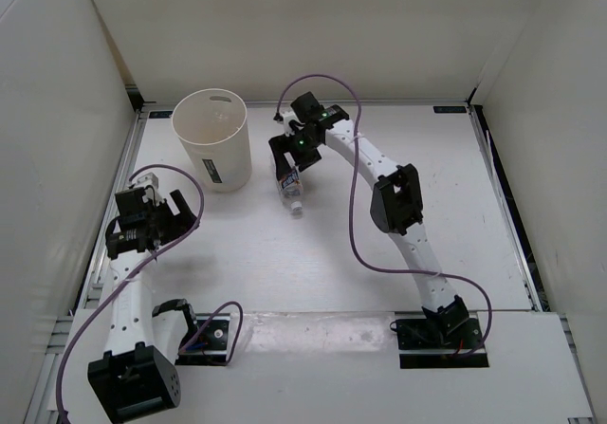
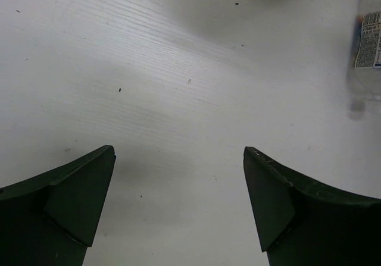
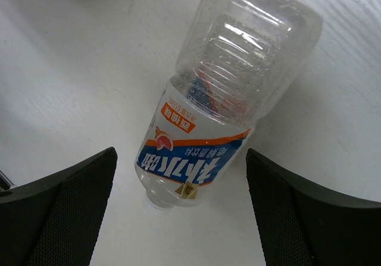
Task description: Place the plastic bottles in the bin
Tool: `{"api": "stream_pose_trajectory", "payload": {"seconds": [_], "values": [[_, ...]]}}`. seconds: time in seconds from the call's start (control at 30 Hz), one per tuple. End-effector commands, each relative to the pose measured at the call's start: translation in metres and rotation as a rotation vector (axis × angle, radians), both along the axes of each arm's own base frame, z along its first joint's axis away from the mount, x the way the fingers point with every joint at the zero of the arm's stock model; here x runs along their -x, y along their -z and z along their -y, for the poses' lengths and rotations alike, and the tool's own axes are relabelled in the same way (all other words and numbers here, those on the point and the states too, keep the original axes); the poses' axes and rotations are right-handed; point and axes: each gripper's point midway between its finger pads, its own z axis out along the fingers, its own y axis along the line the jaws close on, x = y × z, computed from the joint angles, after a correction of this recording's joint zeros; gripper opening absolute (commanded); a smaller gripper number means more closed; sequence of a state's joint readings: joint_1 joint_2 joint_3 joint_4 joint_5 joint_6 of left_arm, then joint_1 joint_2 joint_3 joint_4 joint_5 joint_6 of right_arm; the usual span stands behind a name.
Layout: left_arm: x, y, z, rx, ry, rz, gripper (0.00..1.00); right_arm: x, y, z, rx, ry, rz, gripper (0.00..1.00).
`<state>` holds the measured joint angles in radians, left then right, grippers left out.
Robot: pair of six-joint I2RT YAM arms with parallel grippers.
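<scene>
As the blue-labelled bottle [image 3: 232,81] lies cap nearward, right end effector [image 3: 180,159] above it, spread apart

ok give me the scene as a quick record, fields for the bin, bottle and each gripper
bin: cream-white round bucket, upright, contents cannot be told
plastic bottle: clear, blue-and-orange label, lying on its side on the table, right of the bin in the top view
right gripper: open, straddling the bottle, not touching it
left gripper: open, over bare table, holding nothing
other bottles: none in view
</scene>
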<state>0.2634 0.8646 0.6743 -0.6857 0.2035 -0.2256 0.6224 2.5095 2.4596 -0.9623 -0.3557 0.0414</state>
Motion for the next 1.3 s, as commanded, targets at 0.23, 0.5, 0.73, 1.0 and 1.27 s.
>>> {"api": "stream_pose_trajectory", "payload": {"seconds": [0.23, 0.5, 0.73, 1.0, 1.27], "values": [[-0.002, -0.013, -0.006, -0.038, -0.016, 0.015, 1.0, 0.019, 0.028, -0.007, 0.075, -0.061, -0.037, 0.87], [-0.001, -0.013, -0.008, -0.049, -0.031, 0.013, 1.0, 0.02, 0.041, 0.005, 0.144, -0.038, -0.041, 0.65], [-0.003, -0.01, -0.009, -0.042, -0.045, 0.02, 1.0, 0.003, 0.024, 0.022, 0.174, 0.025, 0.019, 0.25], [-0.002, -0.006, -0.009, -0.037, -0.05, 0.017, 1.0, -0.078, -0.08, 0.062, 0.2, 0.408, 0.388, 0.0], [-0.002, -0.004, -0.008, -0.03, -0.047, 0.017, 1.0, -0.138, -0.26, 0.049, -0.198, 0.742, 0.885, 0.0]]}}
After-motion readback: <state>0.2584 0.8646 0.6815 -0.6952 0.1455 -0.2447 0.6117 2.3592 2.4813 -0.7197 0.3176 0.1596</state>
